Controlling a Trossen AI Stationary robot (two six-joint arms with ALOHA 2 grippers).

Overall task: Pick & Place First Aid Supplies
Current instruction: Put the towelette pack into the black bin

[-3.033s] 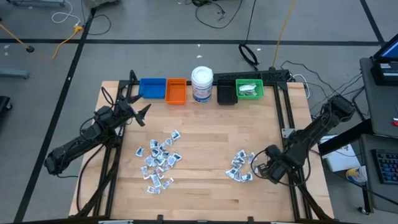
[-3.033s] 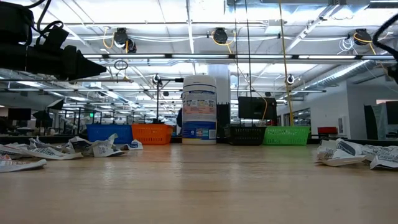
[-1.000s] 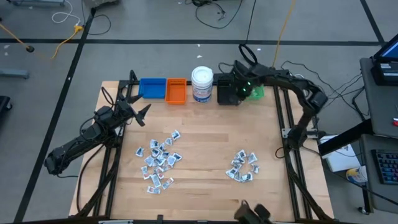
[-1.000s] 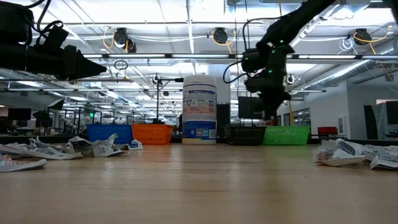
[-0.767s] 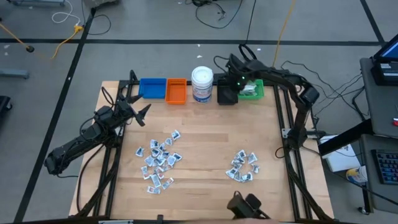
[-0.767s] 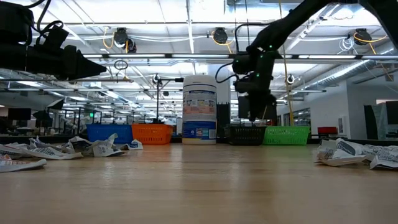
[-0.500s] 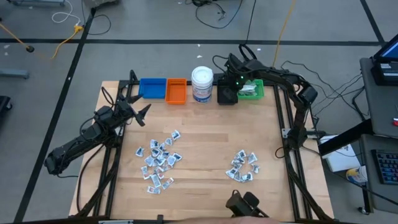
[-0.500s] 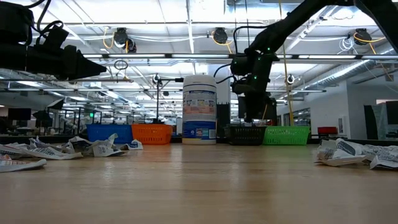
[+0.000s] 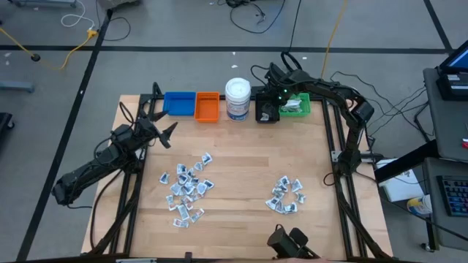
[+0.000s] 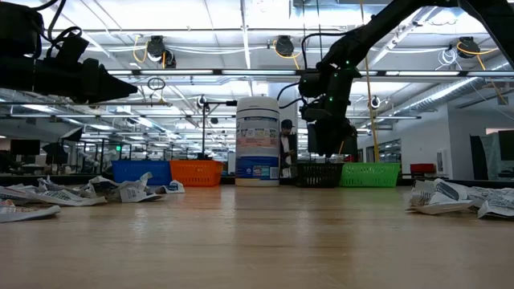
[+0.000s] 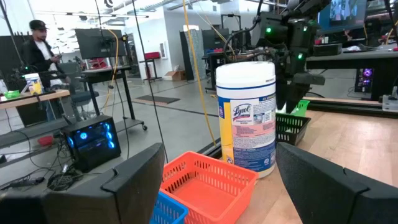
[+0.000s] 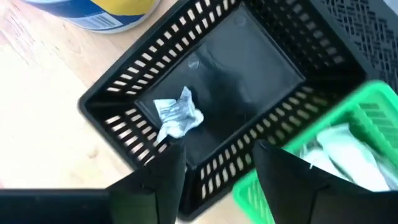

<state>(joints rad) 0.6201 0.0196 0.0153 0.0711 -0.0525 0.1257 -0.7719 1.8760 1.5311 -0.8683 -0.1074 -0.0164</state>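
1 packet [image 12: 177,117] lies in the black bin [image 12: 186,50] under the right pincer [image 12: 214,177], fingers apart and empty; drop step looks done, next likely return to the tabletop piles [image 9: 187,188]; left pincer [image 9: 167,131] waits open

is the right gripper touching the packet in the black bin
Apart. The right wrist view shows the packet lying on the black bin floor, beyond the open right gripper, clear of both fingers.

White jar [image 11: 246,118], blue and yellow label: brand word "Lysol" readable in left wrist view. Small print under it too tiny to read. Print on packets [image 9: 187,188] on counter not readable.
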